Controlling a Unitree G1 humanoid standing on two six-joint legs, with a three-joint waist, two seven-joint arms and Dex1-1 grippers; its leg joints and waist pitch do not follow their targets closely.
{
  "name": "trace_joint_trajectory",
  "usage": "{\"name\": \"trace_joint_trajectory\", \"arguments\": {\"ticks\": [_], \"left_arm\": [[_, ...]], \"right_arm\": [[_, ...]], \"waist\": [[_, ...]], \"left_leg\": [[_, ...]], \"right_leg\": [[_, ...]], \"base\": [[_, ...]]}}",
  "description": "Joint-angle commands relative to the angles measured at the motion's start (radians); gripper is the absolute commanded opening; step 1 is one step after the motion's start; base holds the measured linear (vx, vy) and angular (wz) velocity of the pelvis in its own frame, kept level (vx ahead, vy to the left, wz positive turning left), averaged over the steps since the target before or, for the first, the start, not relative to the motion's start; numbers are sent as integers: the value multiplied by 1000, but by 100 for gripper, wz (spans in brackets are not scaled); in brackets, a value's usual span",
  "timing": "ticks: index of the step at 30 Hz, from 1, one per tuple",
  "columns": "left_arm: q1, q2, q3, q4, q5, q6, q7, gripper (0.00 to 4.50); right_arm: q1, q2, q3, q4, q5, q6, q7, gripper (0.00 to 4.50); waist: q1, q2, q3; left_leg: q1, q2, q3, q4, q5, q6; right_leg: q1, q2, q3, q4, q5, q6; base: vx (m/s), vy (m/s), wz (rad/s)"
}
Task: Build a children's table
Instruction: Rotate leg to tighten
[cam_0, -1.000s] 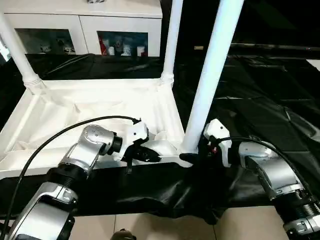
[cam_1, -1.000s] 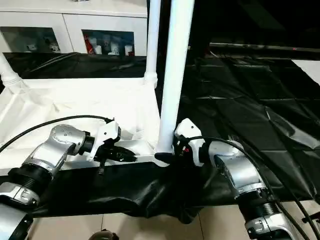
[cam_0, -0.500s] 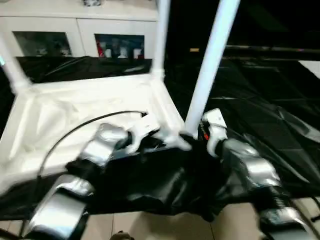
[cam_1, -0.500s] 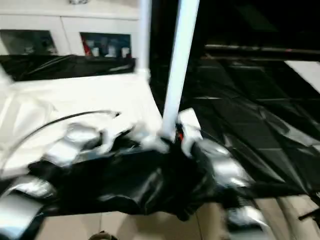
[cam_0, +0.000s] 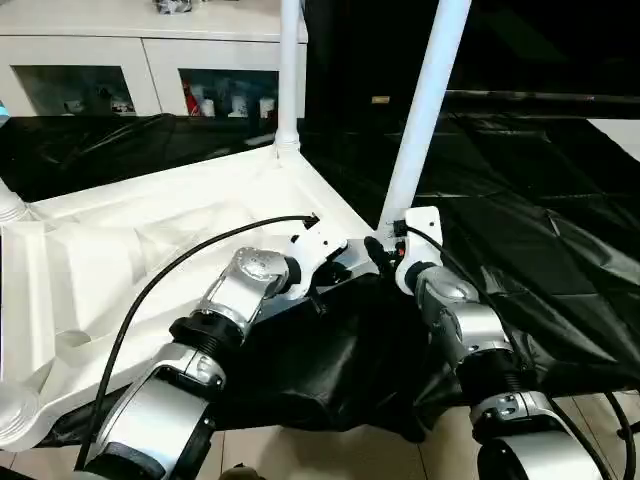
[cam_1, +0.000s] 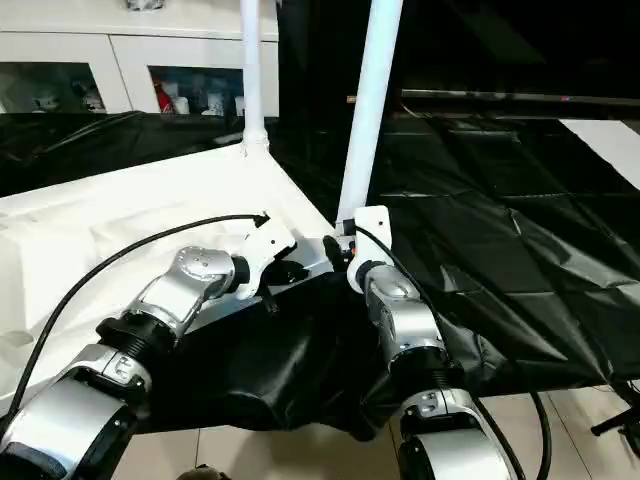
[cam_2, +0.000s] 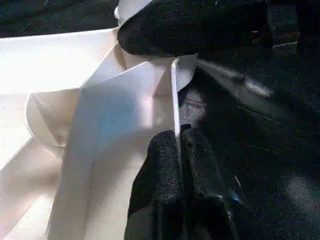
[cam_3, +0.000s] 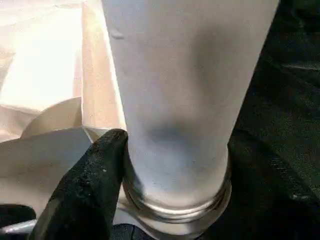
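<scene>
The children's table lies upside down, its white ribbed top (cam_0: 150, 230) on a black sheet. My left gripper (cam_0: 338, 272) is shut on the thin rim (cam_2: 174, 90) beside the near right corner, fingertips (cam_2: 165, 145) pinched on the edge. A long white leg (cam_0: 425, 110) stands in that corner's socket. My right gripper (cam_0: 385, 252) is closed around its base, and one black finger (cam_3: 95, 180) presses against the collar. A second leg (cam_0: 288, 70) stands at the far corner. The foot of another leg (cam_0: 8, 205) is at the left edge.
A white cabinet (cam_0: 150, 60) with glass doors stands behind the table. The crumpled black sheet (cam_0: 520, 230) covers the ground to the right and hangs in folds under my wrists. Pale floor tiles (cam_0: 330, 455) run along the near edge.
The table top has swung round on the sheet. Its gripped corner is now farther from me and its left end nearer. Both grippers went with it, grips unchanged; the view shifted too.
</scene>
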Motion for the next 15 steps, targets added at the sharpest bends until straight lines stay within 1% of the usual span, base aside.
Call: {"name": "trace_joint_trajectory", "arguments": {"ticks": [1,2,3,4,5,6,7,8,9,10,11,12,14,15], "left_arm": [[3,-17,-25,-31,-21,-52,-59,0],[7,-8,-23,-34,-22,-60,-73,0],[12,2,-22,-40,-25,-68,-90,0],[15,11,-22,-44,-29,-75,-106,0],[24,33,-20,-53,-38,-93,-143,0],[32,53,-20,-65,-48,-106,-182,0],[32,53,-20,-65,-48,-106,-182,0],[40,74,-18,-77,-59,-117,-223,0],[49,96,-14,-98,-79,-118,-274,0],[55,111,-14,-116,-91,-114,-309,0],[59,122,-16,-129,-99,-116,-338,0],[65,136,-20,-142,-106,-118,-371,0],[77,169,-33,-170,-123,-126,-451,0],[78,170,-33,-172,-125,-126,-455,0]], "right_arm": [[12,17,50,14,25,6,82,348],[13,8,49,12,24,-4,95,348],[16,-1,48,4,23,-9,109,368],[21,-13,49,-11,27,-6,125,381],[32,-39,50,-45,33,0,164,390],[44,-82,70,-78,21,5,212,390],[44,-82,70,-78,21,5,212,390],[59,-129,92,-115,13,7,278,390],[88,-189,118,-180,23,24,381,390],[113,-231,134,-233,39,36,459,390],[131,-260,143,-270,53,44,517,390],[149,-290,152,-304,67,52,575,390],[184,-355,176,-371,96,70,696,390],[187,-360,180,-375,98,72,705,390]], "waist": [[3,7,-55],[1,3,-56],[2,7,-58],[1,6,-58],[2,8,-61],[2,6,-61],[4,6,-61],[5,8,-63],[6,7,-63],[15,7,-65],[22,7,-63],[27,9,-62],[31,10,-62],[31,10,-62]], "left_leg": [[14,29,-14,-70,-294,-22],[12,29,-13,-69,-286,-21],[10,28,-13,-68,-266,-19],[10,29,-13,-67,-259,-17],[11,29,-12,-65,-242,-13],[10,28,-10,-62,-220,-3],[8,28,-11,-60,-207,2],[9,27,-9,-57,-188,11],[8,27,-9,-57,-182,15],[12,30,-7,-53,-172,29],[7,31,-7,-51,-159,43],[5,31,-7,-51,-166,47],[8,34,-7,-49,-185,51],[7,35,-7,-51,-192,51]], "right_leg": [[34,-71,55,-88,-246,-139],[35,-70,54,-87,-227,-143],[38,-70,54,-82,-196,-149],[38,-69,54,-81,-180,-153],[40,-68,53,-77,-138,-164],[41,-65,53,-72,-87,-178],[44,-64,52,-69,-63,-180],[43,-64,52,-65,-26,-194],[45,-64,51,-63,-15,-197],[48,-62,51,-61,14,-196],[51,-60,51,-58,38,-199],[49,-60,49,-57,36,-203],[48,-62,49,-58,19,-208],[48,-64,49,-58,11,-211]], "base": [[0,0,0],[0,0,0],[0,0,0],[0,0,0],[0,0,0],[0,0,0],[0,0,0],[0,0,0],[0,0,0],[0,0,0],[0,0,0],[0,0,0],[0,0,0],[0,0,0]]}}
